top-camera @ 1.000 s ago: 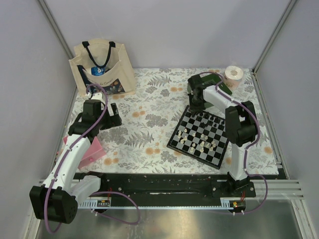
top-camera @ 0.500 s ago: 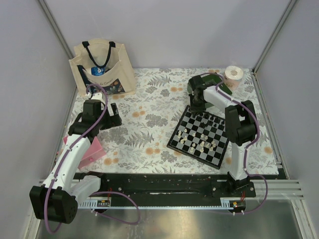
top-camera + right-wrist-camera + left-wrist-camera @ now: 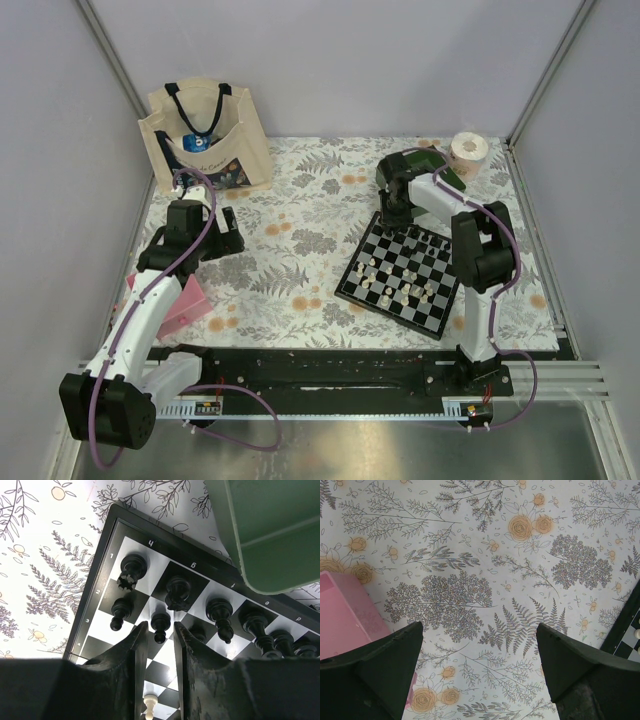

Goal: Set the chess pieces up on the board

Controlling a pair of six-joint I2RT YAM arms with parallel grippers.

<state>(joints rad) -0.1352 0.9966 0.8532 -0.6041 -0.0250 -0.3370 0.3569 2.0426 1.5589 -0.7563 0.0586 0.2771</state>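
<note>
We locate the board (image 3: 395,262) on the right half of the floral tablecloth (image 3: 300,250), turned at an angle, with its far edge touching or under the green tray (image 3: 270,530). The right gripper (image 3: 397,215) hangs over the far corner. In the right wrist view its fingers (image 3: 132,655) are parted by a narrow gap, and a black pawn (image 3: 160,624) stands on the board (image 3: 102,572) between the tips. The pawn appears free of both fingers, with a sliver of square visible at each side. More black chess pieces (image 3: 177,592) stand along the two rows nearest the lettered edge. A cream-white piece (image 3: 150,700) shows lower down in the gap, and further cream-white pieces (image 3: 405,292) are spread over the near half of the board. The left gripper (image 3: 228,232) sits well apart from the board, on the left side of the table. Its fingers (image 3: 385,665) are spread wide over bare cloth and hold nothing, with a pink object (image 3: 345,610) just beside the left one. A tote bag (image 3: 205,140) stands at the far left and a paper roll (image 3: 468,150) at the far right
</note>
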